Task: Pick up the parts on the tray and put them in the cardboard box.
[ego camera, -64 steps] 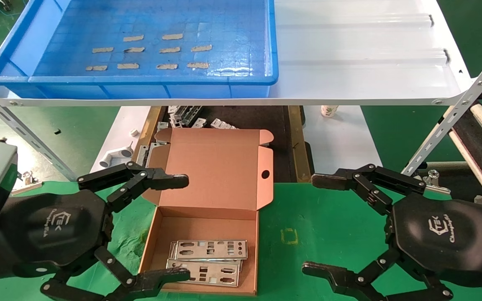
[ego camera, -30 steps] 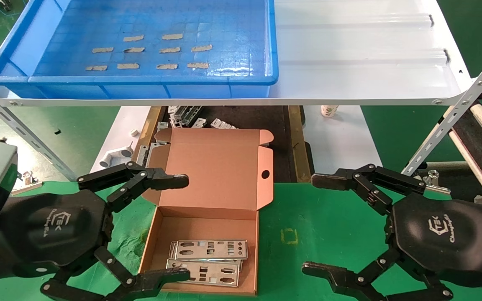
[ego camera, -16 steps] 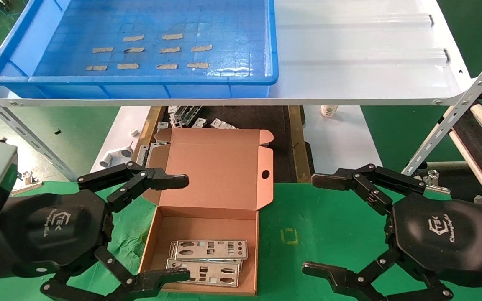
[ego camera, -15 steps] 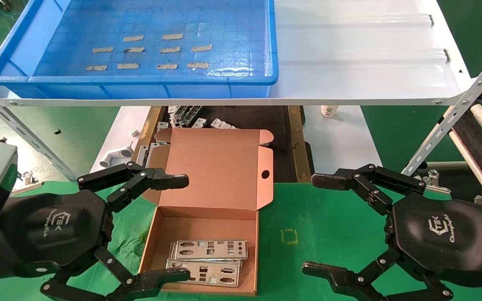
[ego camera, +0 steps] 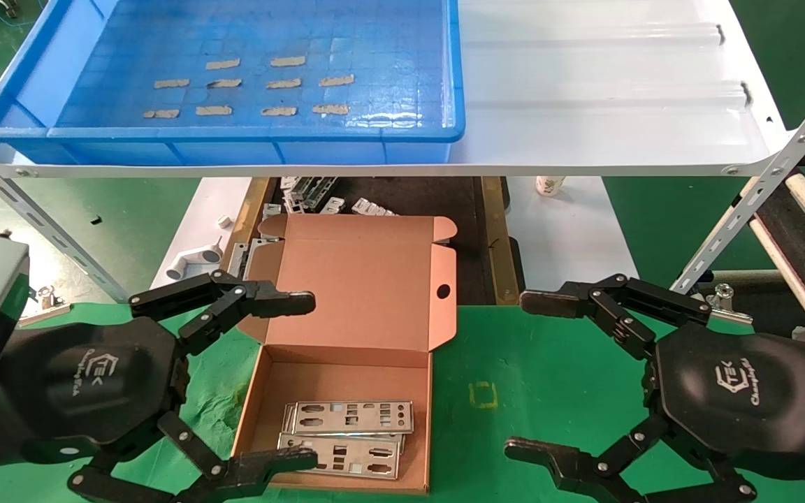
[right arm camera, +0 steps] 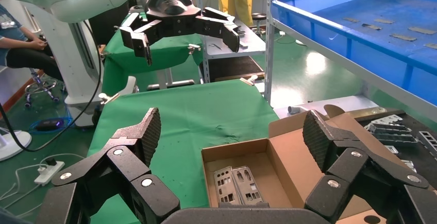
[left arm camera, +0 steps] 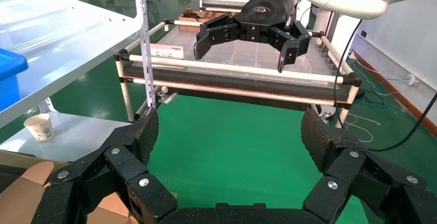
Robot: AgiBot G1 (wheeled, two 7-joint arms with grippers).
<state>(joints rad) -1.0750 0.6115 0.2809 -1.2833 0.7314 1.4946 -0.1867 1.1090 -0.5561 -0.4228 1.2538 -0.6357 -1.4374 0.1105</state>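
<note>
The blue tray sits on the upper shelf and holds only tan tape strips. Below it, the cardboard box lies open on the green cloth with its lid leaning back. Two silver punched parts lie overlapping on the box floor, also seen in the right wrist view as parts inside the cardboard box. My left gripper hangs open beside the box's left wall, nothing between its fingers. My right gripper hangs open over the cloth to the right of the box, also empty.
A white shelf sheet carries the tray on slotted metal struts. Bent metal brackets and a white pipe fitting lie behind the box. A paper cup stands on the white surface. A tube-rail cart stands to the right.
</note>
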